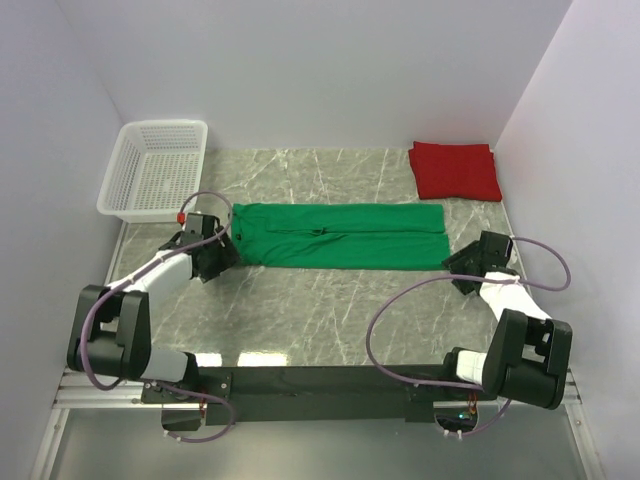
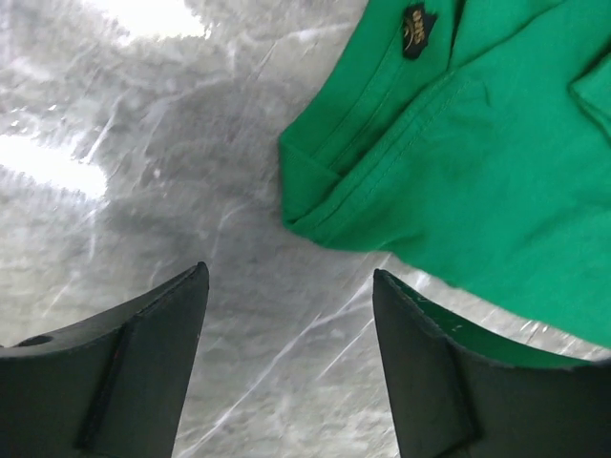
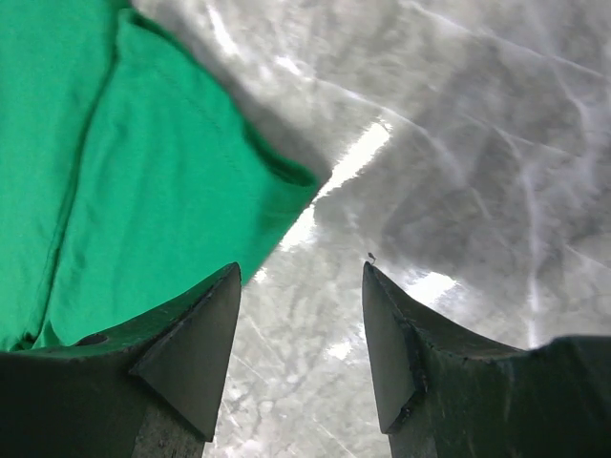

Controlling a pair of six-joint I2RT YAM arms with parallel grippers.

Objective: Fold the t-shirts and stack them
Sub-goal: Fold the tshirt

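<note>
The green t-shirt (image 1: 340, 236) lies flat in the middle of the table, folded into a long strip running left to right. The red t-shirt (image 1: 454, 169) lies folded at the back right. My left gripper (image 1: 226, 252) is open and empty at the strip's near left corner; in the left wrist view (image 2: 289, 275) the corner of the green shirt (image 2: 458, 153) lies just ahead of the fingers. My right gripper (image 1: 452, 265) is open and empty at the strip's near right corner; the right wrist view (image 3: 300, 272) shows the green shirt (image 3: 134, 181) ahead on the left.
A white mesh basket (image 1: 156, 167) stands at the back left. White walls close in the table (image 1: 320, 320) at the back and sides. Cables loop from both arms over the near part of the marble surface.
</note>
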